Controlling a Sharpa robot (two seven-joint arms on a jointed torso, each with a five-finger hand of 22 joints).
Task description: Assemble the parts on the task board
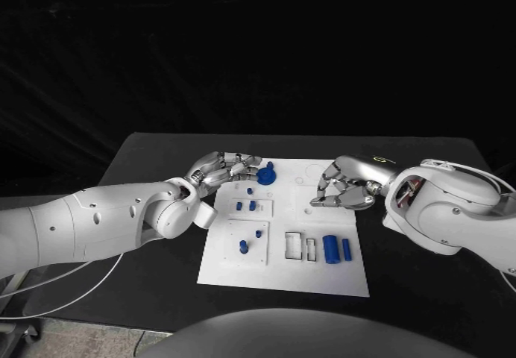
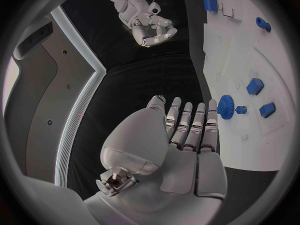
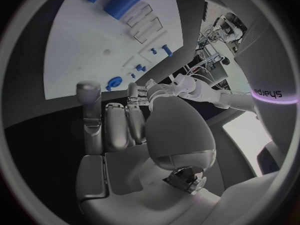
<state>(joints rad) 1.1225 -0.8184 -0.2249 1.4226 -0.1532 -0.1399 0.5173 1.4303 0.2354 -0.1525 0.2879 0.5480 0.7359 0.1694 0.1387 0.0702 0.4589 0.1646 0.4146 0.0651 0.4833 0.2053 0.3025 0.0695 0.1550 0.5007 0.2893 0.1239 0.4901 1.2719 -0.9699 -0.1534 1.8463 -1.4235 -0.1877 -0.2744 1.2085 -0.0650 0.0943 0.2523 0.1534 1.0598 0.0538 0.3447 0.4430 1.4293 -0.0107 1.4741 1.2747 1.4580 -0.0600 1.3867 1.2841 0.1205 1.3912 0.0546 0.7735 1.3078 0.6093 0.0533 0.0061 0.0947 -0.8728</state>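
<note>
The white task board (image 1: pixel 282 272) lies mid-table. A blue gear (image 1: pixel 265 176) sits near its far edge, and my left hand (image 1: pixel 224 170) hovers just left of it, fingers stretched side by side and holding nothing. The left wrist view shows that hand (image 2: pixel 187 135) close to the gear (image 2: pixel 225 106) and two small blue blocks (image 2: pixel 254 86). My right hand (image 1: pixel 346 186) hangs over the board's far right corner, fingers bent down and empty; the right hand (image 3: pixel 119 130) looks toward the board (image 3: pixel 87 45). Two blue cylinders (image 1: pixel 338 249) lie at the board's near right.
Small blue pegs (image 1: pixel 250 240) stand in a square recess on the board's left half, beside two narrow slots (image 1: pixel 294 245). The black table (image 1: pixel 161 156) extends around the board on all sides, with its edges close to both arms.
</note>
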